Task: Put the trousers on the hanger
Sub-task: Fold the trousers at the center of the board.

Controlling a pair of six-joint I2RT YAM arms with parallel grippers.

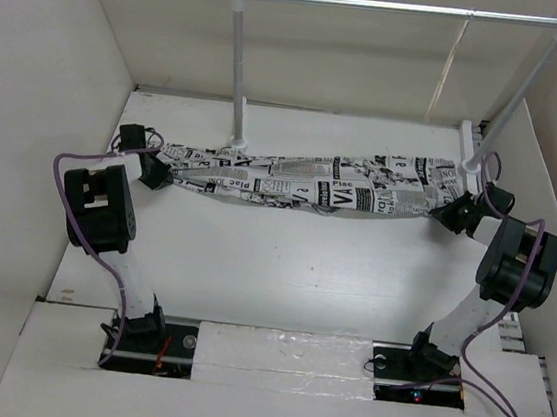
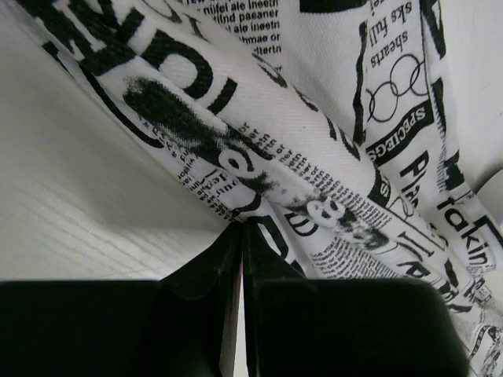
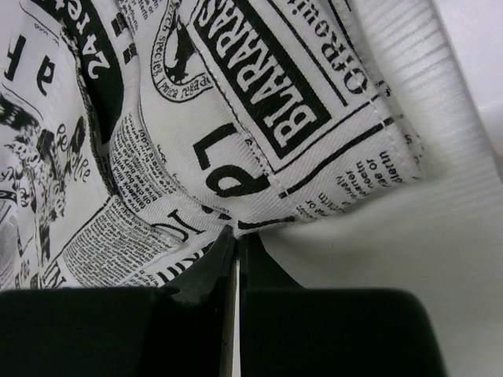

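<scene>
The white bench fills the walled bay. Toward 12 o'clock a clothes rail on two white posts stands on it. The trousers, white cloth covered in black newsprint, lie on the bench just in front of the rail's feet. They are bunched into a long band drawn from 9 o'clock to 3 o'clock across the middle of the top view. The hanger shows only as a thin pale cream strip hanging from the rail at about 1 o'clock, well apart from the cloth. The left fingers are at the 9 o'clock end of the band and the right fingers at the 3 o'clock end. In the left wrist view the left fingers are pressed together on a fold of the trousers. In the right wrist view the right fingers are pinched on a stitched hem edge of the trousers. Some print can be read: "Plac" from above, "takin" and part of "Pla" by the left fingers, and "BLARARAS" in white on a black bar by the right. The smaller column text is too fine to read.
</scene>
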